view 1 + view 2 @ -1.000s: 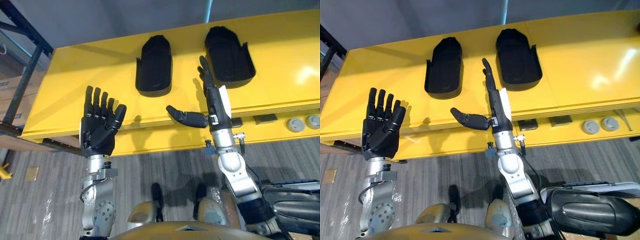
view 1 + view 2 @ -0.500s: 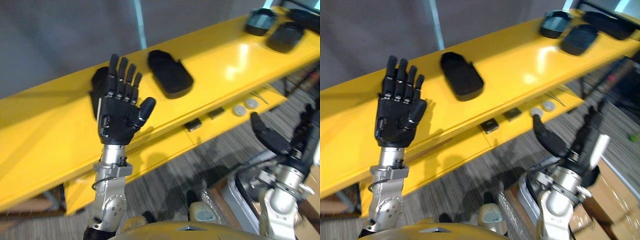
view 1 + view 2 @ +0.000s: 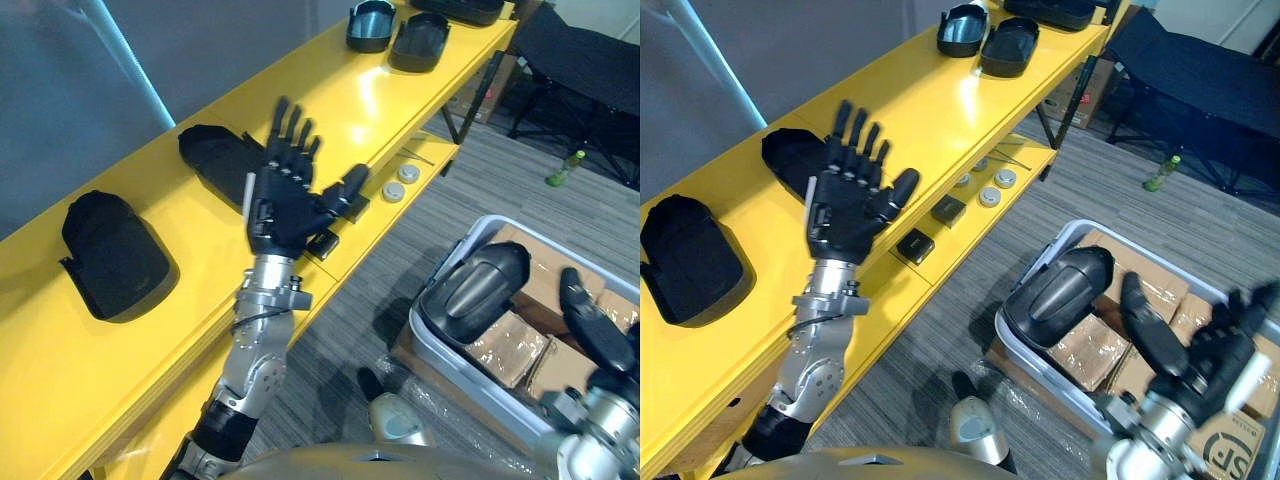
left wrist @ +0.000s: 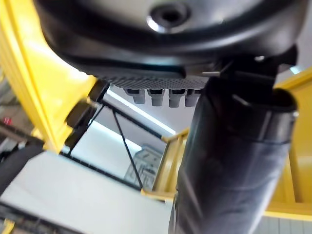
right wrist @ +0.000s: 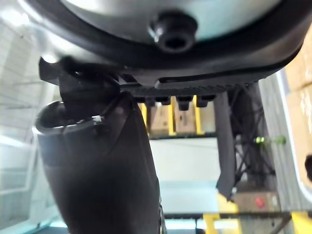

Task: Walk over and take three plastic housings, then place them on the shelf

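A dark round mark and a few bold letters are showing on the side of a cardboard box beside the wrapped brown packages — the frame edge is cutting them off, so they are not reading clearly. Nothing else legible is showing.

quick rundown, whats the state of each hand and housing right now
left hand: open, empty, raised over the yellow shelf
right hand: open, empty, by the grey bin
near housing: lying on the shelf, untouched
second housing: lying on the shelf, partly behind the left hand
dark shell: resting in the bin on wrapped boxes
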Controlling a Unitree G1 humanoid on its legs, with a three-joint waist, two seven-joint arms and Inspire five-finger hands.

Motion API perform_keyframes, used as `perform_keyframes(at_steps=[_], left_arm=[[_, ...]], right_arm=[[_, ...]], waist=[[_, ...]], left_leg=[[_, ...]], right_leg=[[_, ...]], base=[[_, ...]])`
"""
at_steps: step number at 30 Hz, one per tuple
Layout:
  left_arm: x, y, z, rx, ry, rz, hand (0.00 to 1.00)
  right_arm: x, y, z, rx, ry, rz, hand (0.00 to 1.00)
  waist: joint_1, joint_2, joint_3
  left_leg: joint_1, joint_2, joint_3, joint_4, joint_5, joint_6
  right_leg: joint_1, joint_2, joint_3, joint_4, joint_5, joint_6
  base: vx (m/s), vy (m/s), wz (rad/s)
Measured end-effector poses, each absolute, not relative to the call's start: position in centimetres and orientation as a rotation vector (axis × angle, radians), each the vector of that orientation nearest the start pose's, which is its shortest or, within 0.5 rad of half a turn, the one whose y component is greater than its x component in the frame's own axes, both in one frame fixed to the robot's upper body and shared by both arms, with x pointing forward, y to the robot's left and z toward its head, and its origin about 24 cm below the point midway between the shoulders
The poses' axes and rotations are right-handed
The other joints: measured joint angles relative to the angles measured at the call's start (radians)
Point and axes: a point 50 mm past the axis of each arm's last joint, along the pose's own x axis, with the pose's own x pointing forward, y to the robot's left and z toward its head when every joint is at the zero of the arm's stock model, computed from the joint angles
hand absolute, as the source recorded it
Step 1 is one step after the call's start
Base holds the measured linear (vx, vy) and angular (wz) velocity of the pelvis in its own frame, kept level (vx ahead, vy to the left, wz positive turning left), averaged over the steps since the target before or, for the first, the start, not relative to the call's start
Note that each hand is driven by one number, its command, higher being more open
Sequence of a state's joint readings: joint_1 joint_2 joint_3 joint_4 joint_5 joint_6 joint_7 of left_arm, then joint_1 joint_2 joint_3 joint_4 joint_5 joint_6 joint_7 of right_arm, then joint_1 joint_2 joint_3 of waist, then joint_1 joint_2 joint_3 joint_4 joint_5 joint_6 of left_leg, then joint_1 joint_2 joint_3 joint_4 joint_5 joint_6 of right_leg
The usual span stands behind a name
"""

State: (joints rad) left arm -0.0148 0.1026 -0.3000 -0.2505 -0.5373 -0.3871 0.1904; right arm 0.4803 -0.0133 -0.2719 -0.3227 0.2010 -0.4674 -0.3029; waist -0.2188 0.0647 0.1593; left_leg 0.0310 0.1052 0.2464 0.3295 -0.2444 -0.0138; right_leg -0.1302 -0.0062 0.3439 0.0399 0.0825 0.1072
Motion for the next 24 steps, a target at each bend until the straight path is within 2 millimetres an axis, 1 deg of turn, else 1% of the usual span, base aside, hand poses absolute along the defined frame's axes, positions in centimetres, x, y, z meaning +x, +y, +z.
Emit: perform_keyframes(at_steps=[1, 2, 3, 4, 5, 6, 8, 9, 11, 12, 13, 14, 15, 16, 17, 18, 19, 20, 21, 22, 23, 24], left_arm=[[23.1, 12.6, 12.0, -0.576, -0.475, -0.052, 1.0], [22.0, 14.3, 11.5, -0.567, -0.474, 0.024, 1.0], [21.0, 15.4, 11.3, -0.56, -0.48, 0.067, 1.0], [20.6, 15.9, 11.4, -0.557, -0.49, 0.076, 1.0], [19.9, 16.4, 11.9, -0.56, -0.529, 0.065, 1.0], [19.8, 16.5, 12.1, -0.564, -0.545, 0.061, 1.0], [18.9, 17.1, 12.3, -0.611, -0.579, 0.065, 1.0], [18.7, 17.1, 12.3, -0.621, -0.581, 0.062, 1.0], [18.3, 16.9, 12.1, -0.639, -0.57, 0.041, 1.0], [18.2, 16.8, 12.0, -0.641, -0.561, 0.035, 1.0], [18.1, 16.5, 11.8, -0.646, -0.549, 0.025, 1.0], [17.9, 16.3, 11.6, -0.649, -0.535, 0.017, 1.0], [18.0, 16.2, 11.5, -0.652, -0.527, 0.014, 1.0], [18.0, 16.1, 11.4, -0.651, -0.519, 0.012, 1.0], [18.0, 16.2, 11.4, -0.649, -0.524, 0.013, 1.0], [18.1, 16.6, 11.6, -0.641, -0.538, 0.007, 1.0], [18.2, 16.7, 11.7, -0.652, -0.543, 0.0, 1.0], [18.6, 16.6, 12.0, -0.687, -0.556, -0.026, 1.0], [18.8, 16.6, 12.2, -0.712, -0.569, -0.041, 1.0], [19.1, 16.6, 12.4, -0.735, -0.579, -0.055, 1.0], [19.5, 16.4, 12.4, -0.746, -0.585, -0.075, 1.0], [19.9, 16.2, 12.3, -0.756, -0.585, -0.095, 1.0]], right_arm=[[13.5, -24.8, 7.6, 0.023, -0.375, -0.644, 1.0], [14.6, -24.3, 8.0, -0.013, -0.387, -0.568, 1.0], [15.3, -24.2, 8.5, -0.033, -0.398, -0.528, 1.0], [15.4, -24.2, 8.5, -0.037, -0.391, -0.524, 1.0], [16.0, -24.3, 8.3, -0.028, -0.366, -0.54, 1.0], [16.1, -24.1, 7.9, -0.01, -0.344, -0.551, 1.0], [15.9, -22.8, 6.3, 0.042, -0.252, -0.548, 1.0], [15.6, -22.5, 5.9, 0.053, -0.228, -0.546, 1.0], [14.0, -21.5, 4.4, 0.045, -0.136, -0.537, 1.0], [13.7, -21.4, 4.1, 0.047, -0.12, -0.536, 1.0], [12.9, -21.5, 3.7, 0.038, -0.088, -0.534, 1.0], [12.8, -21.6, 3.7, 0.03, -0.084, -0.526, 1.0], [12.9, -21.8, 3.8, 0.024, -0.091, -0.525, 1.0], [13.4, -22.1, 4.2, 0.008, -0.118, -0.516, 1.0], [13.6, -22.2, 4.4, 0.002, -0.134, -0.51, 1.0], [14.8, -22.5, 5.5, -0.019, -0.194, -0.482, 1.0], [15.3, -22.5, 5.8, -0.025, -0.214, -0.477, 1.0], [16.5, -22.5, 6.3, -0.027, -0.251, -0.473, 1.0], [17.6, -22.3, 6.5, -0.021, -0.273, -0.465, 1.0], [18.5, -21.9, 6.4, -0.01, -0.275, -0.462, 1.0], [19.7, -20.9, 6.1, -0.011, -0.271, -0.448, 1.0], [20.4, -19.9, 5.7, 0.008, -0.257, -0.423, 1.0]], waist=[[0.014, 0.0, 0.001], [0.04, 0.002, 0.003], [0.065, 0.022, 0.002], [0.078, 0.035, -0.003], [0.097, 0.042, 0.0], [0.112, 0.031, 0.007], [0.122, -0.01, 0.028], [0.124, -0.019, 0.031], [0.122, -0.044, 0.045], [0.119, -0.048, 0.048], [0.112, -0.057, 0.055], [0.103, -0.066, 0.062], [0.102, -0.064, 0.067], [0.106, -0.05, 0.073], [0.109, -0.048, 0.074], [0.118, -0.048, 0.073], [0.122, -0.047, 0.073], [0.132, -0.045, 0.072], [0.139, -0.044, 0.072], [0.151, -0.042, 0.072], [0.17, -0.041, 0.071], [0.188, -0.043, 0.07]], left_leg=[[-0.011, -0.005, -0.055, 0.032, -0.009, -0.002], [-0.028, -0.012, -0.145, 0.081, -0.032, -0.01], [-0.03, -0.011, -0.196, 0.09, -0.072, -0.011], [-0.035, -0.007, -0.209, 0.084, -0.096, -0.013], [-0.046, -0.013, -0.225, 0.071, -0.128, -0.04], [-0.045, -0.027, -0.224, 0.075, -0.123, -0.034], [-0.046, -0.046, -0.22, 0.102, -0.127, -0.028], [-0.047, -0.049, -0.216, 0.112, -0.13, -0.024], [-0.049, -0.06, -0.182, 0.155, -0.149, -0.004], [-0.051, -0.06, -0.17, 0.167, -0.156, 0.0], [-0.054, -0.061, -0.148, 0.188, -0.165, 0.01], [-0.052, -0.063, -0.118, 0.191, -0.163, 0.021], [-0.048, -0.063, -0.102, 0.188, -0.159, 0.028], [-0.042, -0.039, -0.064, 0.17, -0.141, 0.046], [-0.042, -0.03, -0.038, 0.159, -0.132, 0.048], [-0.039, -0.017, 0.002, 0.117, -0.096, 0.048], [-0.037, -0.011, 0.009, 0.103, -0.083, 0.047], [-0.035, 0.006, 0.017, 0.085, -0.06, 0.041], [-0.037, 0.029, 0.027, 0.081, -0.05, 0.032], [-0.038, 0.052, 0.034, 0.082, -0.043, 0.019], [-0.039, 0.086, 0.049, 0.081, -0.032, 0.001], [-0.039, 0.116, 0.069, 0.078, -0.021, -0.019]], right_leg=[[-0.003, 0.007, 0.021, 0.005, -0.002, 0.0], [-0.012, 0.018, 0.038, 0.014, -0.002, -0.001], [-0.023, 0.032, 0.04, 0.023, 0.0, -0.004], [-0.04, 0.037, 0.038, 0.038, 0.001, -0.005], [-0.078, 0.041, 0.024, 0.085, -0.003, 0.0], [-0.085, 0.036, 0.028, 0.104, -0.002, 0.001], [-0.092, 0.023, 0.027, 0.14, 0.001, 0.005], [-0.095, 0.022, 0.027, 0.148, 0.002, 0.007], [-0.096, 0.009, 0.027, 0.15, 0.016, 0.026], [-0.096, 0.006, 0.026, 0.148, 0.02, 0.031], [-0.093, -0.001, 0.018, 0.135, 0.031, 0.025], [-0.094, -0.022, -0.025, 0.118, 0.024, -0.036], [-0.1, -0.034, -0.071, 0.117, -0.005, -0.083], [-0.115, -0.045, -0.146, 0.13, -0.068, -0.161], [-0.136, -0.052, -0.172, 0.162, -0.069, -0.155], [-0.177, -0.073, -0.27, 0.329, -0.065, -0.15], [-0.174, -0.082, -0.302, 0.388, -0.069, -0.153], [-0.153, -0.105, -0.358, 0.501, -0.101, -0.151], [-0.124, -0.129, -0.393, 0.568, -0.149, -0.143], [-0.09, -0.158, -0.414, 0.611, -0.178, -0.142], [-0.041, -0.212, -0.434, 0.633, -0.192, -0.14], [-0.012, -0.273, -0.438, 0.63, -0.19, -0.138]], base=[[-0.1, 0.052, -0.97], [-0.1, 0.076, -0.76], [-0.1, 0.097, -0.57], [-0.12, 0.141, -0.1], [-0.1, 0.126, 0.08], [-0.11, 0.111, 0.13], [-0.13, 0.089, -0.06], [-0.15, 0.12, -0.24], [-0.14, 0.103, -0.44], [-0.16, 0.081, -0.53], [-0.19, 0.073, -0.55], [-0.2, 0.077, -0.61], [-0.21, 0.111, -0.82], [-0.19, 0.076, -0.74], [-0.19, 0.058, -0.99], [-0.13, -0.01, -0.65], [-0.07, -0.029, -0.58], [-0.06, -0.071, -0.3], [-0.06, -0.096, -0.37], [-0.09, -0.154, -0.52], [-0.09, -0.228, -0.67], [-0.09, -0.263, -0.69]])
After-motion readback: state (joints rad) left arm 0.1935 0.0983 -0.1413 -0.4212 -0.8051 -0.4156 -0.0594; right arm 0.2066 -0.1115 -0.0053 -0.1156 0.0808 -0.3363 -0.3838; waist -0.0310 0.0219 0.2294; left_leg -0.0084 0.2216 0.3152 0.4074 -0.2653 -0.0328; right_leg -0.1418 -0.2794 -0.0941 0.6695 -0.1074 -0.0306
